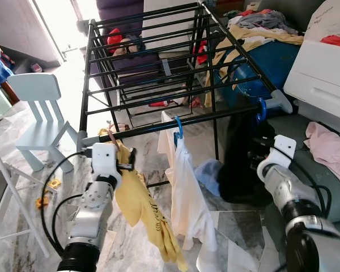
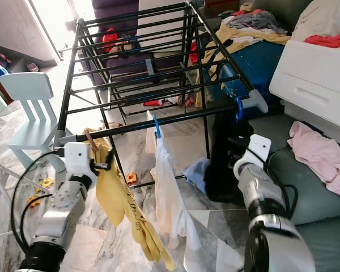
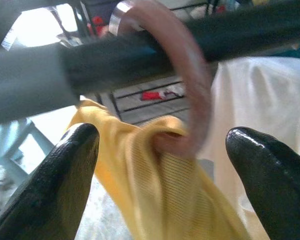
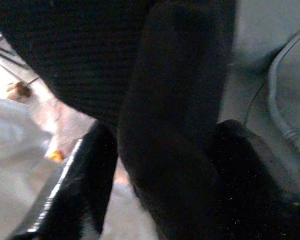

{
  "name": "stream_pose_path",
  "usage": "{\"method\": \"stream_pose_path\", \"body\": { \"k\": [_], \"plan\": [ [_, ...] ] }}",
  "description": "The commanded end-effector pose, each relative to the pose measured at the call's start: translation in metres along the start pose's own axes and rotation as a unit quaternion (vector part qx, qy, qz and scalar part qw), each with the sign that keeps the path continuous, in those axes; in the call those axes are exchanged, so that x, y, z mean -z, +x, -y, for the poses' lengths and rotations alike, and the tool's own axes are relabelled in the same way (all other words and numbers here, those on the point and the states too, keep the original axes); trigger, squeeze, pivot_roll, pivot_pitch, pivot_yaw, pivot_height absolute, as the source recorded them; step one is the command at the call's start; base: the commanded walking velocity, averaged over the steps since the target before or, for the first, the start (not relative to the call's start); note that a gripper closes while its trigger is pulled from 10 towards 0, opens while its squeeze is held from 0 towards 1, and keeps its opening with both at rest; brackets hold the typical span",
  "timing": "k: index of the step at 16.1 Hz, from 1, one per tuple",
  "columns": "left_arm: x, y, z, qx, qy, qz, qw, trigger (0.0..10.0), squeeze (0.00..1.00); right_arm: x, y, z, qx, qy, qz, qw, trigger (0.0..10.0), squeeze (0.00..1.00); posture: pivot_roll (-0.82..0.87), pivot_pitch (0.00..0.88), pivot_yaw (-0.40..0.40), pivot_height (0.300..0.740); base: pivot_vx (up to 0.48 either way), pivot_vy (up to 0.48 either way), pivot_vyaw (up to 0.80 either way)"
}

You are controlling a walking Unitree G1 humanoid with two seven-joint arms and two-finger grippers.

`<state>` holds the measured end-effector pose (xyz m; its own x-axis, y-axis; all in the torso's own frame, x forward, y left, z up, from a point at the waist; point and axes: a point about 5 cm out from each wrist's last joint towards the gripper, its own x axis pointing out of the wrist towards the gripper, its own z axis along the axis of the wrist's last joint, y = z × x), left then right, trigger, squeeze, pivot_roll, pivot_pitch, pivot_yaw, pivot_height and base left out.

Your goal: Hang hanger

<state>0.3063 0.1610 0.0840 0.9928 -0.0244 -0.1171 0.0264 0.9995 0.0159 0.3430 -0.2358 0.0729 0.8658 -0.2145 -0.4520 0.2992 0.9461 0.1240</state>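
A brown hanger hook [image 3: 190,90] sits over the front rail [image 1: 175,122] of the black drying rack, near the rail's left end. A yellow garment [image 1: 139,198] hangs from it. My left gripper [image 3: 162,137] is just below the rail, open, with a finger on either side of the hook and cloth. Further right, a white garment [image 1: 187,192] hangs on a blue hanger [image 1: 178,127]. At the rail's right end a black garment [image 1: 243,158] hangs from another blue hook [image 1: 262,109]. My right gripper [image 4: 165,165] is open around the black cloth.
A pale blue child's chair [image 1: 39,107] stands to the left of the rack, and a white folding chair frame [image 1: 5,187] is nearer. On the right are a white drawer unit [image 1: 323,79], a grey sofa with pink cloth [image 1: 331,147] and a clothes pile [image 1: 260,28].
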Motion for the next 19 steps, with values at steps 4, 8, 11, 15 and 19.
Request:
{"method": "stream_pose_path", "body": {
  "k": [4,8,11,15,19],
  "plan": [
    [-0.001,-0.003,-0.013,-0.023,0.013,0.006,1.0,10.0,0.0,-0.002,-0.014,0.002,0.014,-0.044,0.077,0.996,10.0,1.0,-0.13,0.0,0.122,0.74,0.0,0.0,0.0],
    [-0.003,-0.004,-0.012,-0.025,0.018,0.011,0.999,10.0,0.0,-0.013,-0.039,-0.003,0.017,-0.079,0.184,0.98,10.0,1.0,-0.14,0.0,0.125,0.74,0.0,0.0,0.0],
    [-0.003,-0.003,-0.01,-0.025,0.017,0.01,1.0,10.0,0.0,-0.021,-0.051,-0.01,0.024,-0.095,0.232,0.968,10.0,1.0,-0.14,0.0,0.128,0.74,0.0,0.0,0.0],
    [-0.008,-0.006,-0.011,-0.033,0.009,0.025,0.999,10.0,0.0,-0.029,-0.062,-0.025,0.003,-0.122,0.265,0.956,10.0,1.0,-0.13,0.0,0.122,0.74,0.0,0.0,0.0],
    [-0.009,-0.007,-0.01,-0.045,0.015,0.032,0.998,10.0,0.0,-0.022,-0.071,-0.05,-0.043,-0.155,0.273,0.949,10.0,1.0,-0.13,0.0,0.111,0.74,0.0,0.0,0.0]
  ]
}}
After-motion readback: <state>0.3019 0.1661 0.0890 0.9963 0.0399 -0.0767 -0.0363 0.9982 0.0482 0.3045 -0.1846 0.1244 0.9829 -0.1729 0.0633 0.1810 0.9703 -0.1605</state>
